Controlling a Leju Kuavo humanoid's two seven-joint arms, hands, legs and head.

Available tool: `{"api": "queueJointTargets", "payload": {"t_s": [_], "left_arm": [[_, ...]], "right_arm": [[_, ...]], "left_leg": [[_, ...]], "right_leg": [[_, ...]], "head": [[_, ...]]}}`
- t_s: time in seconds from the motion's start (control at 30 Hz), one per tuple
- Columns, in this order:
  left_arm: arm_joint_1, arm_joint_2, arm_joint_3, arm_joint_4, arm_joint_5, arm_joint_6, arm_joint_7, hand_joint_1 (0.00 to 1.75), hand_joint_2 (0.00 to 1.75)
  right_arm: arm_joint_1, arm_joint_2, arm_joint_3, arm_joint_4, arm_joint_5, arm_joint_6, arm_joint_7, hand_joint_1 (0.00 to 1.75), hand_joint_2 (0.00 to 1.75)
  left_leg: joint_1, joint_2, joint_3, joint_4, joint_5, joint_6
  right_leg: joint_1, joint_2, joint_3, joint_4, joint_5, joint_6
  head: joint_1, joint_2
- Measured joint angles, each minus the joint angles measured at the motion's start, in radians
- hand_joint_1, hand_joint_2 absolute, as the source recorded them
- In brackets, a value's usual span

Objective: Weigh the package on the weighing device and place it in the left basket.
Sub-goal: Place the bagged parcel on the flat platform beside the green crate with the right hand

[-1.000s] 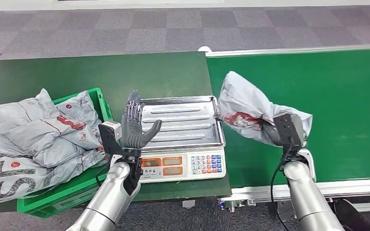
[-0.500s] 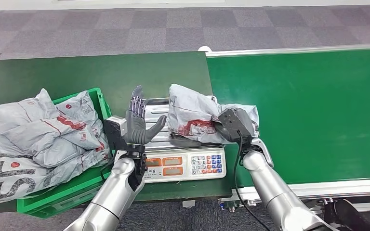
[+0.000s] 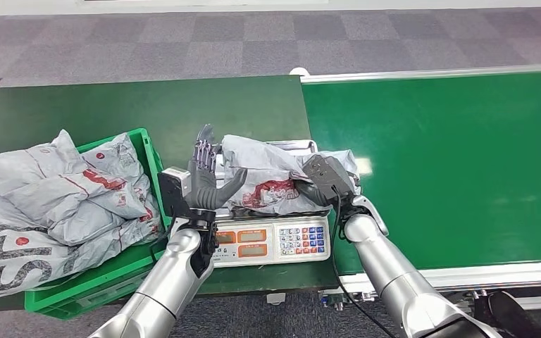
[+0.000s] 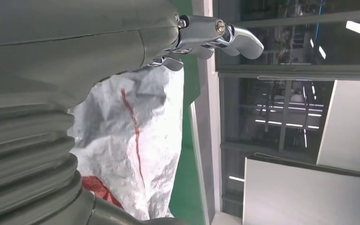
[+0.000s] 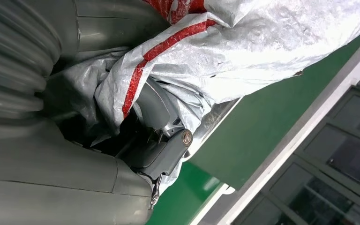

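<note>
You have a dark green table (image 3: 113,105) across the left half of your head view, with a brighter green conveyor belt (image 3: 451,155) running off toward 3 o'clock. At about 9 o'clock sits the green basket (image 3: 151,151), heaped with grey parcels (image 3: 49,197). Near the centre is the weighing device (image 3: 271,239), its steel tray mostly covered and its keypad facing you at 6 o'clock.

The package (image 3: 264,179), a crumpled grey bag with red print, lies on that tray. Your right hand (image 3: 324,179) is clamped on its 3 o'clock end; the right wrist view shows the fingers (image 5: 161,154) buried in the folds of the bag. Your left hand (image 3: 208,183) stands upright at the tray's 9 o'clock edge, fingers apart and empty, the thumb just beside the package; you cannot tell whether it touches.
</note>
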Motion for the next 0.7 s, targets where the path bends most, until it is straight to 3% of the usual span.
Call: {"api": "queueJointTargets", "payload": {"t_s": [0.23, 0.27, 0.37, 0.4, 0.7], "left_arm": [[-0.017, -0.001, -0.02, 0.018, 0.004, -0.001, 0.0, 0.0, 1.75], [-0.019, -0.001, -0.023, 0.02, 0.004, -0.002, 0.0, 0.0, 1.75], [-0.024, -0.002, -0.032, 0.027, 0.005, -0.005, 0.0, 0.0, 1.75], [-0.027, -0.002, -0.034, 0.03, 0.005, -0.006, 0.0, 0.0, 1.75], [-0.034, -0.003, -0.043, 0.045, -0.005, -0.001, -0.012, 0.0, 1.75]], "right_arm": [[0.001, -0.001, 0.019, 0.0, -0.001, 0.018, -0.005, 1.75, 1.75], [0.001, -0.002, 0.023, 0.0, 0.0, 0.019, -0.006, 1.54, 1.75], [0.003, -0.004, 0.033, 0.0, 0.001, 0.022, -0.01, 0.23, 1.75], [0.004, -0.005, 0.035, -0.001, 0.001, 0.021, -0.014, 0.0, 1.75], [0.05, -0.035, 0.04, -0.061, -0.037, -0.026, -0.041, 0.0, 1.75]], "left_leg": [[0.0, 0.0, 0.0, 0.0, 0.0, 0.0], [0.0, 0.0, 0.0, 0.0, 0.0, 0.0], [0.0, 0.0, 0.0, 0.0, 0.0, 0.0], [0.0, 0.0, 0.0, 0.0, 0.0, 0.0], [0.0, 0.0, 0.0, 0.0, 0.0, 0.0]], "right_leg": [[0.0, 0.0, 0.0, 0.0, 0.0, 0.0], [0.0, 0.0, 0.0, 0.0, 0.0, 0.0], [0.0, 0.0, -0.001, 0.0, 0.0, 0.0], [0.0, 0.0, -0.001, 0.0, 0.0, 0.0], [0.0, 0.0, -0.001, 0.0, 0.0, 0.0]], "head": [[0.0, 0.0], [0.0, 0.0], [0.0, 0.0], [0.0, 0.0], [0.0, 0.0]]}}
